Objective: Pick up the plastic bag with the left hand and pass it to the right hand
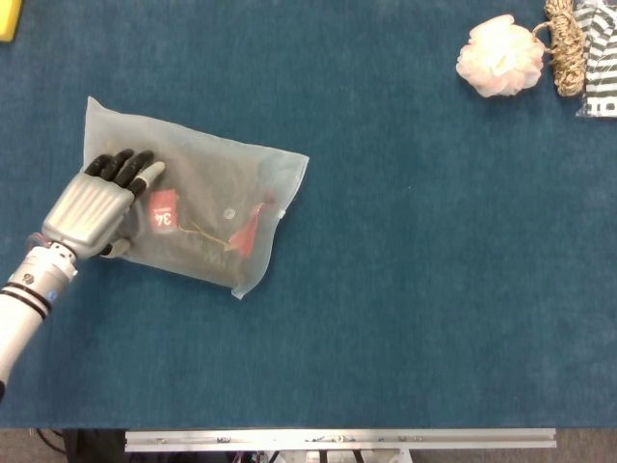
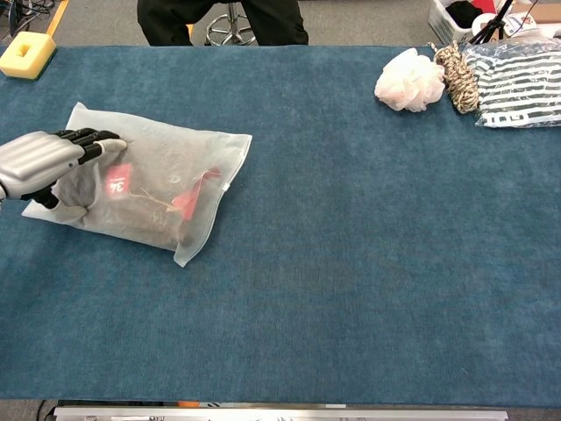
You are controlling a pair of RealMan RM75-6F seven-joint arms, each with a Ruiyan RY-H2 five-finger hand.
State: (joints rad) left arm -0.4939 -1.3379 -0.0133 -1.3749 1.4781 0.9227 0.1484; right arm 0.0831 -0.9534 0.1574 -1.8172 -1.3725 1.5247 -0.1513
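Observation:
The plastic bag (image 1: pixel 207 207) (image 2: pixel 166 180) is frosted and see-through, with dark cloth, a red tag and a red label inside. It lies flat on the blue table at the left. My left hand (image 1: pixel 94 203) (image 2: pixel 39 162) lies over the bag's left end. Its dark fingers (image 1: pixel 125 166) stretch across the top by the red label, and its thumb sits apart at the bag's near-left edge. The bag is not lifted. My right hand shows in neither view.
At the far right lie a pale pink bath puff (image 1: pixel 499 56) (image 2: pixel 408 79), a coil of rope (image 1: pixel 565 43) (image 2: pixel 456 74) and a striped bagged cloth (image 2: pixel 517 83). A yellow sponge (image 2: pixel 26 54) sits at the far left corner. A person sits behind the table (image 2: pixel 219 17).

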